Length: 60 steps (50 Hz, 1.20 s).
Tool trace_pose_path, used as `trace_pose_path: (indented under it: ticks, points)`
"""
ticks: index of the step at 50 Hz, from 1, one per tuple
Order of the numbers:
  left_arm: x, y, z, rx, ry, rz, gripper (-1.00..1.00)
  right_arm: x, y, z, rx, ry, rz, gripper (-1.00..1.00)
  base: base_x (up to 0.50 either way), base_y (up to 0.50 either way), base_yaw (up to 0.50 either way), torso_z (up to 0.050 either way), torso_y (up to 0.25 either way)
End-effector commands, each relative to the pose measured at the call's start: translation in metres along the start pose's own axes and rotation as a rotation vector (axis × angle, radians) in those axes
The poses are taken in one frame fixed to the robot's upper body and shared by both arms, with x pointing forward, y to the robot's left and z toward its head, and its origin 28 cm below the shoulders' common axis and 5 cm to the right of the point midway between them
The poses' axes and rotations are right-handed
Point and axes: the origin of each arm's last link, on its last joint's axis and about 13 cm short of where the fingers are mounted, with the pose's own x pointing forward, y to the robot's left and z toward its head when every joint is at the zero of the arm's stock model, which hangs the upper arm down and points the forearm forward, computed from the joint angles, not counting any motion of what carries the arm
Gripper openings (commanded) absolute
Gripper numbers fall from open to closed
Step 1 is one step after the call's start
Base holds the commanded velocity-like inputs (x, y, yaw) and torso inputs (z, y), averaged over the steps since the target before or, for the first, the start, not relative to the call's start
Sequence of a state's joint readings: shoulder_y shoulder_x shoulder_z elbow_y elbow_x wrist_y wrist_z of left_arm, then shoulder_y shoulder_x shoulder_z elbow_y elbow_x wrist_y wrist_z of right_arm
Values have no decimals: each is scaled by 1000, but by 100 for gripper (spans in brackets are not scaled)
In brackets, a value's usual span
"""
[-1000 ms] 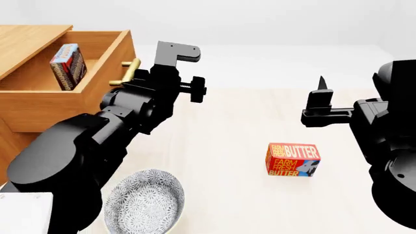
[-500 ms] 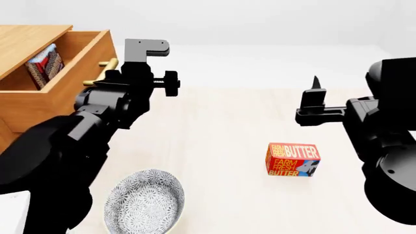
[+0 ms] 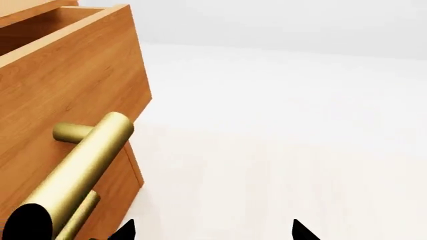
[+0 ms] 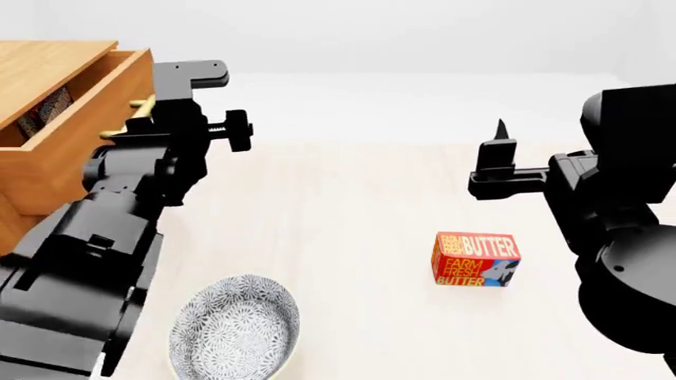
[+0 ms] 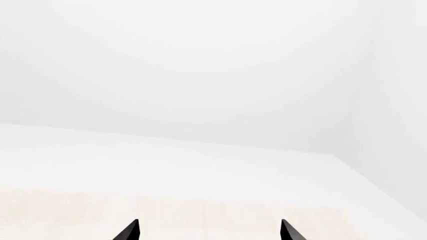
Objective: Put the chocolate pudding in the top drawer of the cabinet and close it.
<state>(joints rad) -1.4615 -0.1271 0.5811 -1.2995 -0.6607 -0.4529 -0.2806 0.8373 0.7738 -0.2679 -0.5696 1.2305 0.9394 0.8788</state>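
The chocolate pudding [image 4: 43, 112] is tucked in the part-open top drawer [image 4: 79, 134]. Both grippers, left [image 3: 210, 232] and right [image 5: 208, 231], are spread, empty.

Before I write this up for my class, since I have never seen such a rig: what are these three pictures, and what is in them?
They are simulator renders of a two-armed robot. One camera sits on its head and looks down over both black arms; the other two sit near each pincer.

In the head view, the left pincer is at the brass handle of the top drawer, which stands partly open on the wooden cabinet. The chocolate pudding shows inside it. The right pincer hangs in the air, open and empty, as its own view shows.

On the pale table lie a butter box and a patterned bowl. Nothing is held.
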Motion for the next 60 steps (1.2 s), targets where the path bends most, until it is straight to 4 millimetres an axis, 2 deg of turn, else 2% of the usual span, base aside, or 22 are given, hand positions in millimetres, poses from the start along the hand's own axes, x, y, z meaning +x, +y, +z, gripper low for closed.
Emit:
trace_pose_path:
  ticks: [1, 15, 41, 60]
  points:
    - [4, 24, -1, -21, 17, 82, 100, 2, 3, 0, 0, 0, 7, 100, 0, 0, 0, 0, 0]
    - [6, 41, -1, -43, 15, 134, 100, 3, 3, -2, 4, 3, 5, 100, 0, 0, 0, 0, 0]
    - [4, 70, 10, -109, -4, 213, 100, 6, 6, -6, 8, 12, 9, 100, 0, 0, 0, 0, 0]
    - [5, 80, 9, -131, -5, 245, 100, 7, 8, -7, 7, 14, 13, 100, 2, 2, 3, 0, 0]
